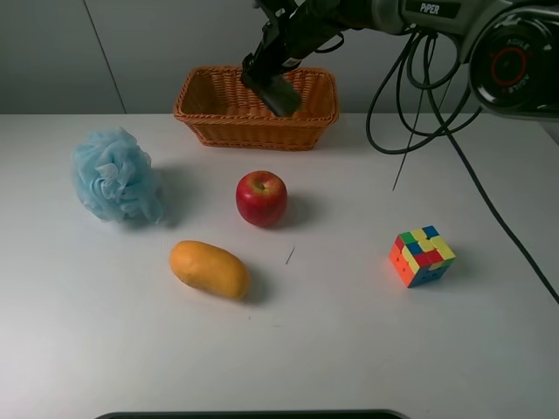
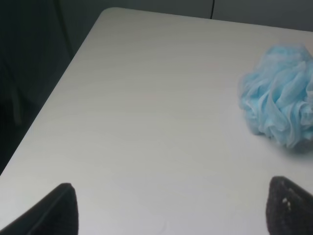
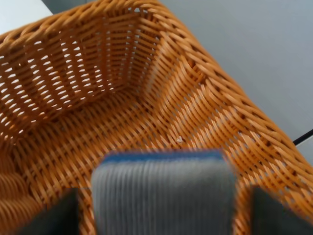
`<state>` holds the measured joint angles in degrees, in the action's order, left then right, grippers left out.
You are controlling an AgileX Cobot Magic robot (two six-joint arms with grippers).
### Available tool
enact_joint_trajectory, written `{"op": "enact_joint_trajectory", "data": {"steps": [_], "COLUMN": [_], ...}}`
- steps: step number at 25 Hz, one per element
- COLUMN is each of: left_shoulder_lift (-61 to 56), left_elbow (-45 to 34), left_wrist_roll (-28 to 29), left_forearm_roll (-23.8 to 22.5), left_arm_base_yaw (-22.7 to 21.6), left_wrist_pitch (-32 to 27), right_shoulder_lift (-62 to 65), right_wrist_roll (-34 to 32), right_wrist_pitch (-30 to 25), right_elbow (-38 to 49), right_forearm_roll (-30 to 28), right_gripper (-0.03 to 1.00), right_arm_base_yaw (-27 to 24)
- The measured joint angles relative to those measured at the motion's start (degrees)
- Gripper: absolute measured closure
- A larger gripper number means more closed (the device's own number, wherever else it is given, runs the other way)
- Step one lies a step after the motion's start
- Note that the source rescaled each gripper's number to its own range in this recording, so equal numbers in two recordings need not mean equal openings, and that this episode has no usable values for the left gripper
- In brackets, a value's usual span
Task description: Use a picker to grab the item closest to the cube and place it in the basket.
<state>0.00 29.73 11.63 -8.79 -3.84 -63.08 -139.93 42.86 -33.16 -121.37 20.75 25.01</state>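
Note:
My right gripper (image 1: 269, 80), the picker, hangs over the orange-brown wicker basket (image 1: 210, 118) at the back of the table. It is opening to release the item (image 1: 279, 96), a flat block with a grey felt top and a blue base, just above the basket's inside. In the right wrist view the item (image 3: 164, 196) sits between the dark fingers (image 3: 58, 215) of the gripper (image 3: 164, 208), with the basket's woven floor (image 3: 98, 127) below. The multicoloured cube (image 1: 421, 256) rests on the table at the right. My left gripper (image 2: 173, 210) is open and empty above the bare table.
A red apple (image 1: 261, 198) sits mid-table, an orange mango (image 1: 210, 269) in front of it to the left, and a blue bath pouf (image 1: 115, 176) at the left, also in the left wrist view (image 2: 281, 107). Black cables (image 1: 410, 96) hang beside the basket.

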Motion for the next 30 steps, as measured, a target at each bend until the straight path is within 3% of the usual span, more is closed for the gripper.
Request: {"op": "enact_joint_trajectory", "data": {"steps": [1,2,5,10,15,21,24,27,30], "left_shoulder_lift": [0.0,0.0,0.0,0.0,0.0,0.0,0.0,0.0,0.0], "left_elbow": [0.0,0.0,0.0,0.0,0.0,0.0,0.0,0.0,0.0], "left_wrist_roll": [0.0,0.0,0.0,0.0,0.0,0.0,0.0,0.0,0.0], "left_forearm_roll": [0.0,0.0,0.0,0.0,0.0,0.0,0.0,0.0,0.0], "left_arm_base_yaw": [0.0,0.0,0.0,0.0,0.0,0.0,0.0,0.0,0.0], "left_wrist_pitch": [0.0,0.0,0.0,0.0,0.0,0.0,0.0,0.0,0.0], "right_shoulder_lift": [0.0,0.0,0.0,0.0,3.56,14.23,19.94,25.37,31.33], "right_wrist_roll": [0.0,0.0,0.1,0.22,-0.13,-3.77,-6.08,-6.75,-8.21], "right_wrist_pitch": [0.09,0.31,0.8,0.35,-5.3,-20.84,-28.22,-34.08,-36.18], "right_elbow": [0.0,0.0,0.0,0.0,0.0,0.0,0.0,0.0,0.0], "right_forearm_roll": [-0.23,-0.23,-0.23,-0.36,-2.09,-4.13,-8.27,-11.46,-12.49], "right_gripper": [0.14,0.04,-0.03,-0.03,-0.03,-0.03,-0.03,-0.03,-0.03], "right_arm_base_yaw": [0.0,0.0,0.0,0.0,0.0,-4.15,-7.1,-10.09,-14.34]}}
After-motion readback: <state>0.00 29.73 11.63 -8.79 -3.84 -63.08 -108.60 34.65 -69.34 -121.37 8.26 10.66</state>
